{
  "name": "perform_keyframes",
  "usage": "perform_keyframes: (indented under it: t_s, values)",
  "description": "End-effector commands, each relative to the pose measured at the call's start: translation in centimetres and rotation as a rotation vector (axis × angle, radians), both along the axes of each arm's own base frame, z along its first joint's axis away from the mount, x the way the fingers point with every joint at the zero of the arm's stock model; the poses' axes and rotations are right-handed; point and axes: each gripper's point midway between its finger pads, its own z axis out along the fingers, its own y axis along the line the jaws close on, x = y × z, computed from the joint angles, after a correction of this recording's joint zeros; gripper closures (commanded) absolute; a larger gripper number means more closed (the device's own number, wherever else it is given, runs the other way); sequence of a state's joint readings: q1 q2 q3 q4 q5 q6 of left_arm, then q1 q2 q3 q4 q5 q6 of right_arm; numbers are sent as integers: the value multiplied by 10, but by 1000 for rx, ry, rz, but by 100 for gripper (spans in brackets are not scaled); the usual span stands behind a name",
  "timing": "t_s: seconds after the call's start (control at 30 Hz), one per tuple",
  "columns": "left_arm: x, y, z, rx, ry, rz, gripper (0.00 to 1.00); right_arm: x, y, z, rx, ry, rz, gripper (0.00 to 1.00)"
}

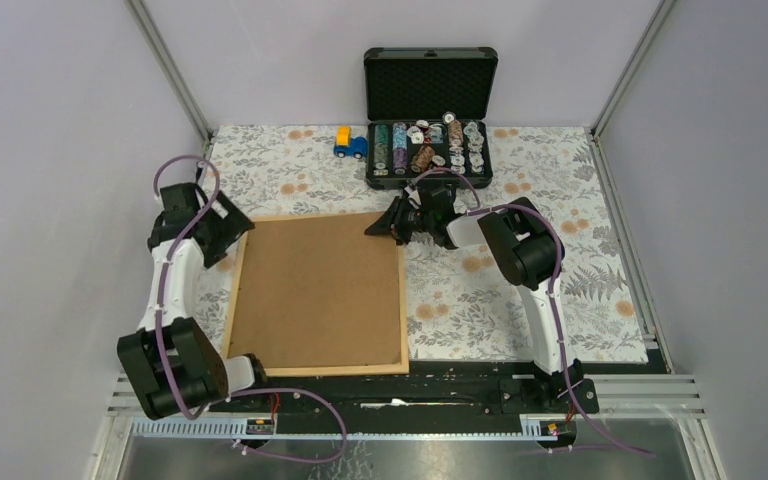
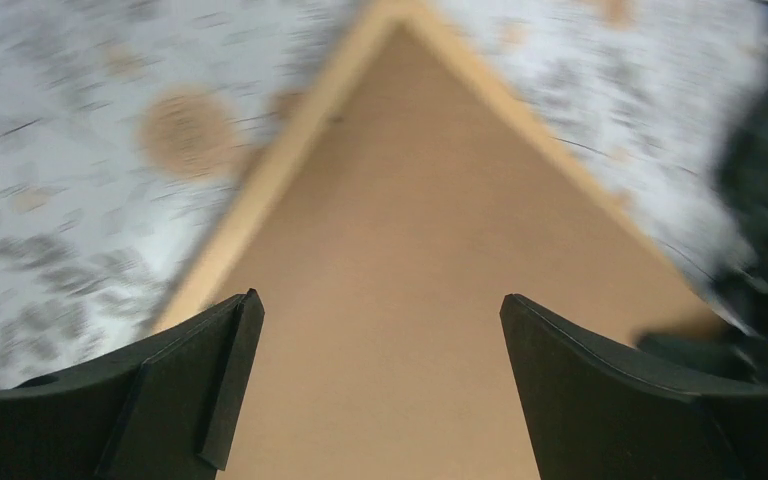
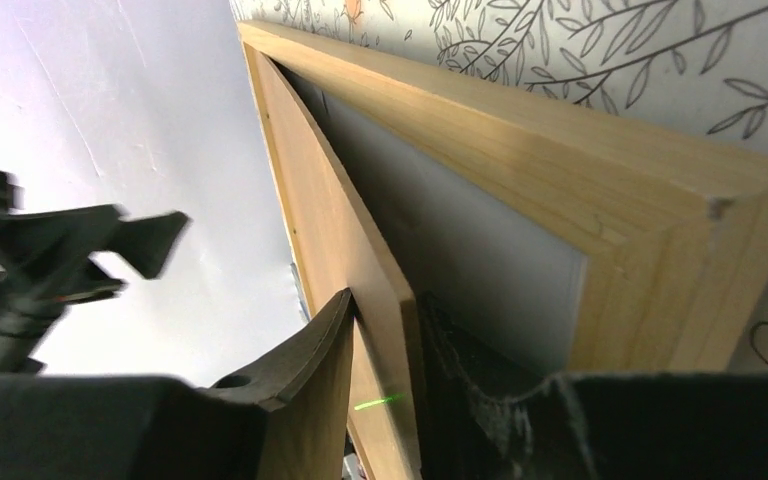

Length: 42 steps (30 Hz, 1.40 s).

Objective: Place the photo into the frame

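Note:
The light wooden frame point(image 1: 232, 300) lies flat on the floral cloth with a brown backing board point(image 1: 315, 290) in it. My right gripper point(image 1: 392, 222) is at the frame's far right corner, shut on the board's corner. In the right wrist view its fingers point(image 3: 385, 300) pinch the board's edge point(image 3: 330, 200), which is raised off the frame point(image 3: 560, 170); a pale grey sheet point(image 3: 460, 240) shows underneath. My left gripper point(image 1: 228, 232) hangs open above the far left corner, its fingers point(image 2: 380, 300) wide apart over the board point(image 2: 410, 200) and rim point(image 2: 290, 165). The photo is hidden.
An open black case point(image 1: 428, 120) holding several small round items stands at the back, just behind my right gripper. A blue and yellow toy car point(image 1: 350, 143) sits to its left. Walls enclose the table on three sides.

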State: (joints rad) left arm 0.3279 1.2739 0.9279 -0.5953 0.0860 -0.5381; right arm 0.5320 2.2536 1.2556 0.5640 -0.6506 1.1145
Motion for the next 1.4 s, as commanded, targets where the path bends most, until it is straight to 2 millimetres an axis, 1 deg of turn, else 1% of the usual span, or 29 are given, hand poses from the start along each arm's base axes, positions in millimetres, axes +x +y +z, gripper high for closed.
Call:
perform_keyframes:
  t_s: [0.0,0.03,0.07,0.1,0.17,0.2,0.23,0.27,0.3,0.37,0.4,0.47,0.57,0.67,0.73,0.87,0.97,1.2,1.3,1.37]
  values:
    - [47,-85,89,-128,-326,-444,4,-15,10,34,40,-78,133,66]
    - [55,-115,101,-148,-370,-574,3,-15,10,33,39,-91,140,66]
    - [62,-140,111,-147,-405,-691,4,-15,10,34,44,-104,152,66]
    - [69,-165,117,-141,-426,-794,4,-15,11,36,52,-121,163,66]
    - [78,-207,119,-189,-449,-997,4,-14,11,38,56,-146,177,66]
    - [84,-221,116,-205,-460,-1075,4,-14,11,38,57,-154,184,67]
    - [93,-232,111,-198,-464,-1131,4,-14,11,39,59,-163,189,67]
    - [101,-237,102,-182,-441,-1169,5,-14,12,41,65,-171,199,67]
    - [113,-242,91,-173,-426,-1181,8,-15,12,43,68,-181,207,67]
    - [123,-256,81,-222,-410,-1238,13,-15,11,45,67,-201,214,67]
    - [130,-262,75,-230,-403,-1258,14,-15,11,46,68,-211,220,67]
    - [139,-269,57,-253,-383,-1285,12,-16,10,47,66,-224,225,67]
    - [136,-282,29,-380,-282,-1343,10,-15,10,49,69,-229,227,68]
    - [134,-285,10,-397,-244,-1367,11,-15,9,50,73,-234,228,68]
    - [134,-287,5,-430,-242,-1376,13,-15,10,51,78,-234,228,68]
    - [131,-290,-8,-470,-218,-1380,13,-15,9,54,85,-237,230,68]
    - [124,-291,-22,-499,-184,-1376,13,-15,10,55,88,-239,231,68]
    - [113,-290,-41,-516,-147,-1366,13,-16,10,59,94,-244,235,68]
    - [109,-291,-45,-541,-141,-1372,14,-15,11,60,95,-245,236,68]
    - [106,-292,-42,-556,-147,-1382,18,-14,11,59,92,-239,235,68]
